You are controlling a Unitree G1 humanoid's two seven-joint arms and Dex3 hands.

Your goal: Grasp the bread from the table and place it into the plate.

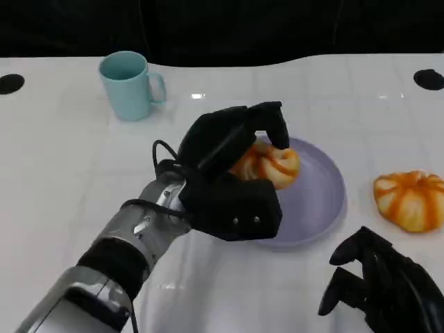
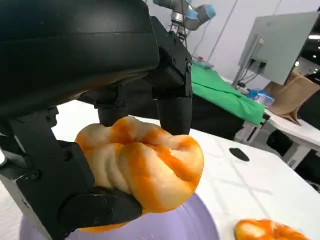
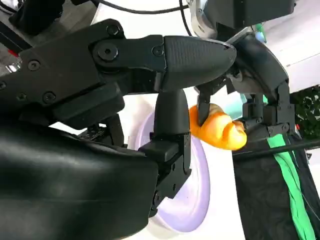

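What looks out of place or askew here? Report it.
Nothing stands out. The left hand holds one bread over the purple plate; a second bread lies intact on the table, and the mug stands upright.

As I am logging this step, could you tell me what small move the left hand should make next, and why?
Probably lower and spread the fingers. The left hand grips the bread over the purple plate; the left wrist view seems to show the bread well above the plate surface, so lowering before release should set it down there.
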